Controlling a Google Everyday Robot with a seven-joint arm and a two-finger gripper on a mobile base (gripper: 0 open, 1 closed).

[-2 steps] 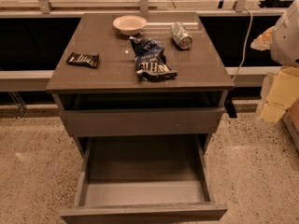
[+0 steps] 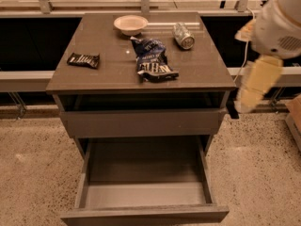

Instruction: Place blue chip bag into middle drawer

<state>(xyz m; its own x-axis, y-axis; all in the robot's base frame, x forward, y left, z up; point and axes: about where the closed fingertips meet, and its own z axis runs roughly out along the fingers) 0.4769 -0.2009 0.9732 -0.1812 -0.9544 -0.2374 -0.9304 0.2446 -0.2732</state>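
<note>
The white-and-cream robot arm (image 2: 263, 74) has swung left toward the cabinet. Its gripper (image 2: 235, 110) hangs by the cabinet's front right corner, well apart from the bag; whether it is open or closed I cannot tell. Nearest, the wide grey middle drawer (image 2: 143, 214) stands pulled out. On the brown cabinet top (image 2: 202, 72) lies the crumpled dark blue chip bag (image 2: 153, 60), its white lettering unreadable. Farther back are a silver drink can (image 2: 183, 36) and a white bowl (image 2: 130, 23).
</note>
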